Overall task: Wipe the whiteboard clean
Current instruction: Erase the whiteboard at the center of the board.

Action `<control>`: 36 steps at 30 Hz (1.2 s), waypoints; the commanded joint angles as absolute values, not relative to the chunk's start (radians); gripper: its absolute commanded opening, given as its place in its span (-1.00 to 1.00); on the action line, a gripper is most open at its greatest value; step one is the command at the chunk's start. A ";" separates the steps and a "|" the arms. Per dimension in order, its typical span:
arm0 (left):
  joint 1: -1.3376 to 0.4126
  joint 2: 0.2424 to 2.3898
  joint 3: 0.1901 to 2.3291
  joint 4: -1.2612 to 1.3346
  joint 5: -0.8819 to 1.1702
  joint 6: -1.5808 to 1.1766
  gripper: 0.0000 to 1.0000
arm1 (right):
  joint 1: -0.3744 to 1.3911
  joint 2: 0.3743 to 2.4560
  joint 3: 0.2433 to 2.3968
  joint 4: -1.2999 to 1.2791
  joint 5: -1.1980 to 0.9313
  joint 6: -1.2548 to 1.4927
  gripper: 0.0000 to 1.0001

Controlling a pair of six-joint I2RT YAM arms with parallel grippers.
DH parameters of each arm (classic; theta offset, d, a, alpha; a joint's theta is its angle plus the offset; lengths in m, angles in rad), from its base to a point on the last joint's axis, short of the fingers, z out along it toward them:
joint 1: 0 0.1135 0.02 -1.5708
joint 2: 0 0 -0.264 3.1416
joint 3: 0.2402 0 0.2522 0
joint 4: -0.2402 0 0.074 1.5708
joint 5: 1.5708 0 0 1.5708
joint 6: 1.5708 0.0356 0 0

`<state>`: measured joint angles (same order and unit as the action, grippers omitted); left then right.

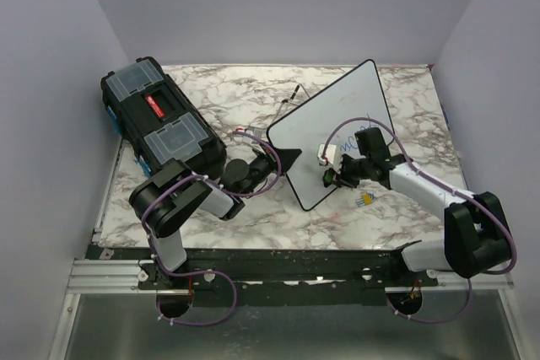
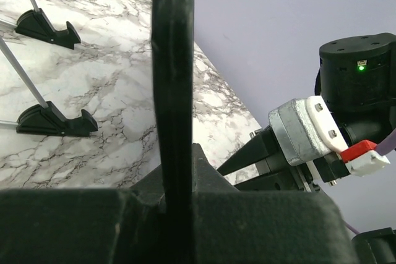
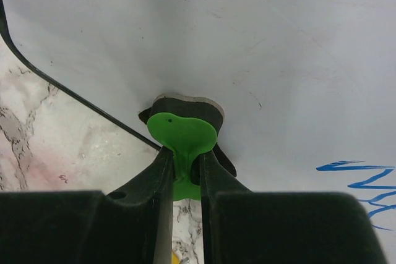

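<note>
The flat white whiteboard with the thin black frame [image 1: 308, 141] stands tilted near the middle of the marbled desk [image 1: 245, 99]. It looks light and stiff, with a glossy, slippery face, so I judge the frame edge the soundest hold. My left pincer [image 1: 285, 158] is clamped on that edge. Blue handwriting [image 3: 362, 180] marks the face. My right pincer [image 3: 184, 159] is closed on the green plastic tab of a dark-padded eraser [image 3: 182, 131], pad against the board. A black plastic toolbox [image 1: 160, 120] lies well left.
</note>
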<state>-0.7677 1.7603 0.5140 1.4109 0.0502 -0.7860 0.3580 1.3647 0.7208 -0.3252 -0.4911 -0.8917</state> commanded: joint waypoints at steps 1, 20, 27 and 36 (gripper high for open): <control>-0.804 1.743 0.542 1.588 0.184 -0.827 -1.00 | 0.340 1.351 0.694 -0.305 -0.407 -0.911 -0.99; -0.803 1.754 0.551 1.591 0.187 -0.835 -1.00 | 0.359 1.371 0.682 -0.292 -0.499 -0.942 -0.99; -0.804 1.745 0.543 1.588 0.182 -0.831 -1.00 | 0.385 1.341 0.758 -0.167 -0.422 -0.739 -0.99; -0.802 1.739 0.538 1.591 0.186 -0.831 -1.00 | 0.233 1.357 0.763 -0.081 -0.296 -0.698 -0.99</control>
